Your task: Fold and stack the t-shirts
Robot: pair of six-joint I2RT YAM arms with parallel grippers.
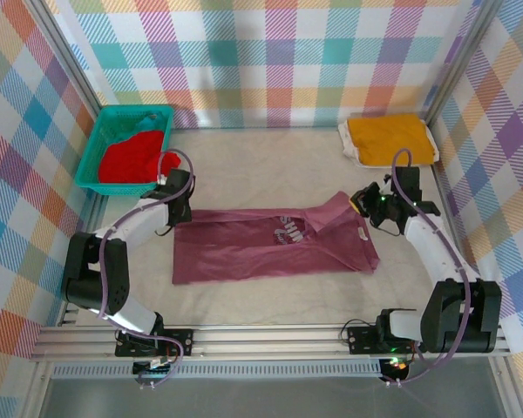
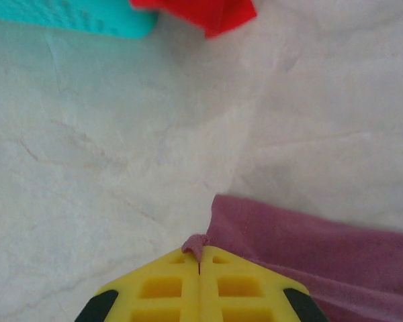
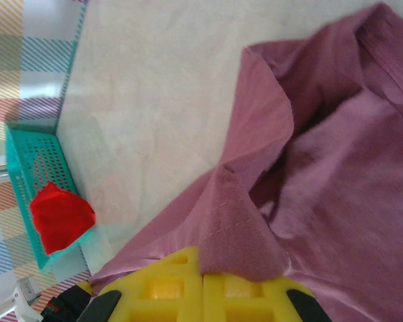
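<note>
Left end effector [image 2: 199, 263] and right end effector [image 3: 201, 263], both clamped tight on maroon t-shirt [image 1: 244, 248] edges

White arms [image 1: 144, 218], lilac cables [image 1: 186, 160], yellow fingers [image 2: 158, 290]

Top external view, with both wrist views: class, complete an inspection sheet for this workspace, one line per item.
Surface: pale table, faintly creased.
Job's things: maroon t-shirt spread mid-table, right end bunched; yellow-orange t-shirt folded at far right; red t-shirt in teal basket.
Clutter: nothing seen.
Grippers: left gripper shut on the maroon t-shirt's corner; right gripper shut on a stitched edge of it.
Cables: purple cables loop above each wrist.
Surroundings: plaid walls; metal rail at the near edge.
</note>
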